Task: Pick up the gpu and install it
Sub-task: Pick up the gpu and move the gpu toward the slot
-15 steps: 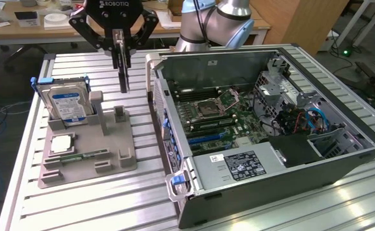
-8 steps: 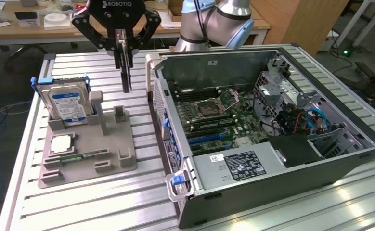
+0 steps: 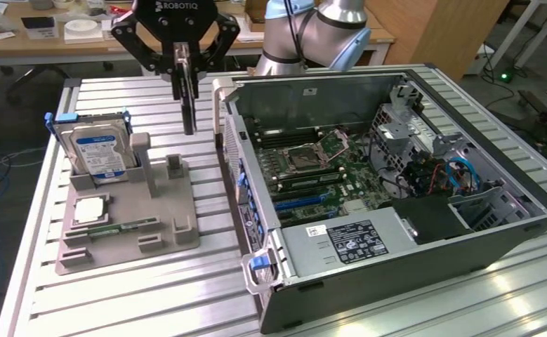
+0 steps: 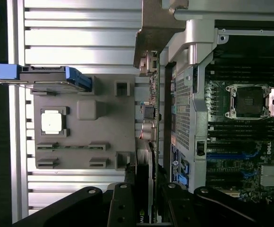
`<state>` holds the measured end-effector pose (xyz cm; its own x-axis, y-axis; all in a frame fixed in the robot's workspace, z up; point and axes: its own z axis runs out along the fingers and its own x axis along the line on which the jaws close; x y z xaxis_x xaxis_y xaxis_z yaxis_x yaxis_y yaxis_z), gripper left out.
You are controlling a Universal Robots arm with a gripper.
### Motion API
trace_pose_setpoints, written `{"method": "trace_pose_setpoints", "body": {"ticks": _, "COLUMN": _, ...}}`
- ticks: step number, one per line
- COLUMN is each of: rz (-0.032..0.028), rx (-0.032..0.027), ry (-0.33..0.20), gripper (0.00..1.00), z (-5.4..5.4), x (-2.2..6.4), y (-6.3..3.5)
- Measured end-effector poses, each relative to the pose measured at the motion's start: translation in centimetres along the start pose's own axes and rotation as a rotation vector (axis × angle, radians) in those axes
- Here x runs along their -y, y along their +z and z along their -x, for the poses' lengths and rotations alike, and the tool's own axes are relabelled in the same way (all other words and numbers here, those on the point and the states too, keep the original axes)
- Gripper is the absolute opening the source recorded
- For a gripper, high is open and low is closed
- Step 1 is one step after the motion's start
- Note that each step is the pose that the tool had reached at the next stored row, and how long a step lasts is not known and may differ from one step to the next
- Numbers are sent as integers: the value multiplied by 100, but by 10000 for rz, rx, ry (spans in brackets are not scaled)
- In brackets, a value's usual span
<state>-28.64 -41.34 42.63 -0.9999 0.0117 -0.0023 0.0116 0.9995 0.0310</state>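
The jaws clamp the gpu (image 3: 189, 109), card hanging upright. It is above the tabletop (image 3: 142, 302), between grey parts tray (image 3: 152, 210) and open computer case (image 3: 423, 281).

Oblique exterior, top-down wrist; both see the tray (image 3: 152, 203).

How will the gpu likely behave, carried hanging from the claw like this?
Probably stiff: the gpu hangs straight below the claw, no visible bend. Likely fragile: the wrist view shows small exposed components on its face. Pinched only at its upper end, it might pivot if bumped against the computer case.
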Motion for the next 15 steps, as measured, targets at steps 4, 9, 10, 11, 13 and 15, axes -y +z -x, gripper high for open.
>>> {"method": "trace_pose_setpoints", "body": {"ticks": 4, "rz": 0, "rx": 0, "ry": 0, "gripper": 27, "z": 27, "x": 0, "y": 0}}
{"method": "trace_pose_setpoints", "body": {"ticks": 9, "rz": 0, "rx": 0, "ry": 0, "gripper": 27, "z": 66, "x": -1, "y": 1}}
{"method": "trace_pose_setpoints", "body": {"ticks": 10, "rz": 0, "rx": 0, "ry": 0, "gripper": 27, "z": 73, "x": -1, "y": 1}}
{"method": "trace_pose_setpoints", "body": {"ticks": 11, "rz": 0, "rx": 0, "ry": 0, "gripper": 27, "z": 82, "x": -1, "y": 1}}
{"method": "trace_pose_setpoints", "body": {"ticks": 13, "rz": 0, "rx": 0, "ry": 1, "gripper": 27, "z": 100, "x": -1, "y": 1}}
{"method": "trace_pose_setpoints", "body": {"ticks": 15, "rz": 0, "rx": 0, "ry": 0, "gripper": 27, "z": 119, "x": -2, "y": 1}}
